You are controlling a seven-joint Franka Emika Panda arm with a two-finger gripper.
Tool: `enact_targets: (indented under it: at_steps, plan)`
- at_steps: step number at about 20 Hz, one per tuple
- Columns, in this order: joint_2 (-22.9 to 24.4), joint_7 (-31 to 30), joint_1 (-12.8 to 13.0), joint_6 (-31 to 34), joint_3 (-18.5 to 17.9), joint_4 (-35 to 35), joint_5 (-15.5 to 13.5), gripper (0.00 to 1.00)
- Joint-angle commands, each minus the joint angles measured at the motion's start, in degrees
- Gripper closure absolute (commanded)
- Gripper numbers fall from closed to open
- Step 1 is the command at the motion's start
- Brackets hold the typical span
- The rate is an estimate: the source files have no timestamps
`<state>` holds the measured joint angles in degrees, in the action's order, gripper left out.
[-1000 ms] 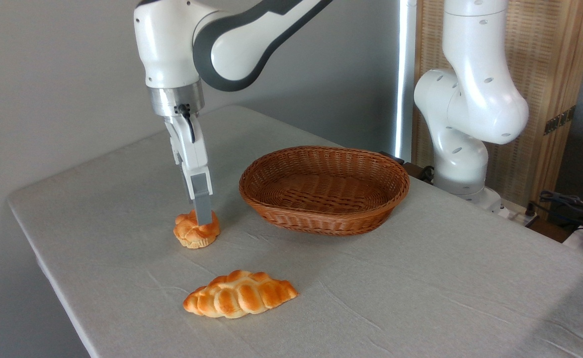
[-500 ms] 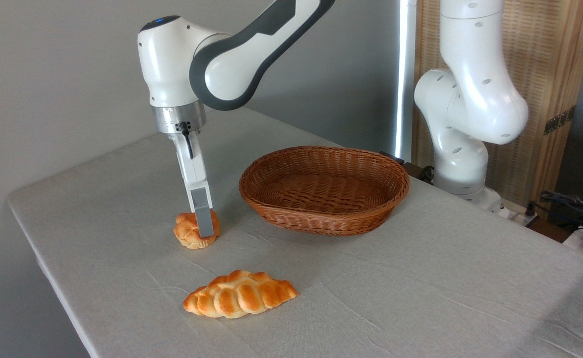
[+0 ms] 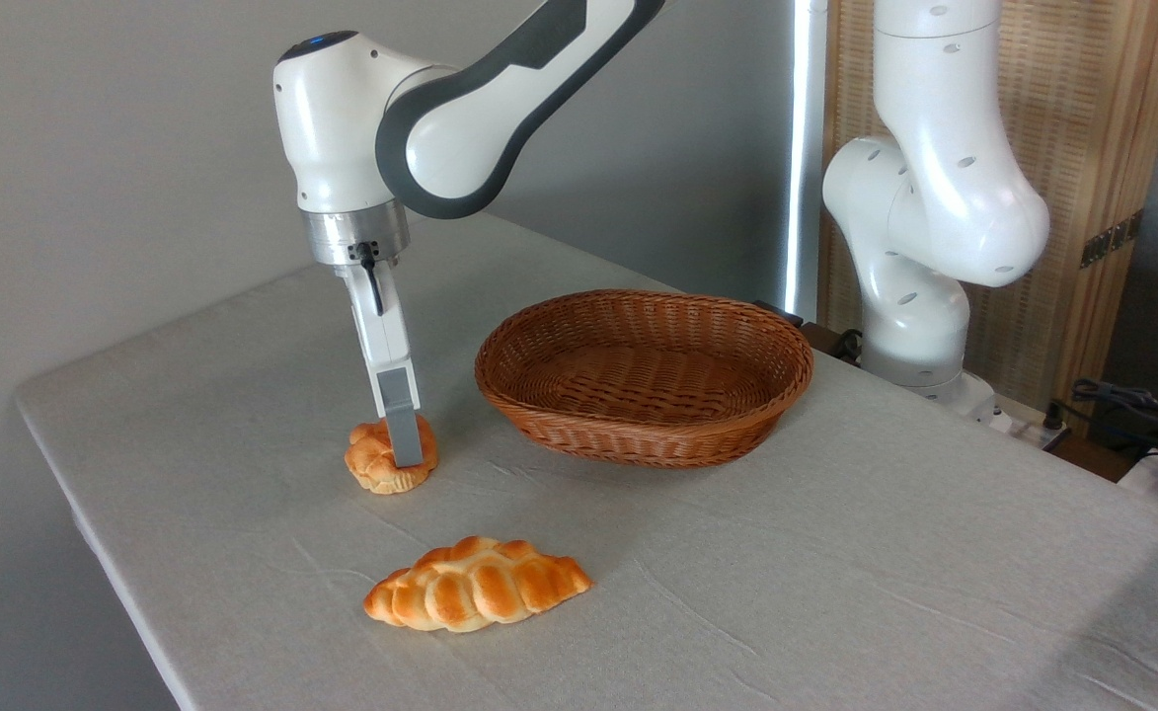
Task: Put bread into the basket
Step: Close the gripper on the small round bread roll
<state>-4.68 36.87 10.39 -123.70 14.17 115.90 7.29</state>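
We are working on the grasp: our gripper (image 3: 402, 456) is reaching straight down over the bun (image 3: 388, 457), which is sitting on the table (image 3: 835, 553) left of the basket (image 3: 644, 373) and behind the loaf (image 3: 477, 584). Only the near finger (image 3: 400, 430) is showing, lying across the bun's front, so we cannot tell whether the jaws are spread or already pinching it. Judging from this, we are facing a firm squeeze first if it is not made yet, then a lift high enough to clear the wicker rim, a carry to the right, and a release over the empty basket.
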Motion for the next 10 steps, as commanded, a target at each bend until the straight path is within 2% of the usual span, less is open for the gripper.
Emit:
enact_targets:
  at_steps: [1, 6, 9, 10]
  plan:
    - [0.2, 0.0, 0.2, -1.1, -0.2, 0.3, 1.2, 0.69]
    - [0.8, -0.2, -0.1, -0.8, -0.3, -0.1, 1.4, 0.68]
    - [2.6, -0.3, -0.6, -0.4, -0.4, -0.5, -0.3, 0.68]
    - [3.0, -0.3, -0.7, -0.1, -0.7, -0.8, -1.7, 0.68]
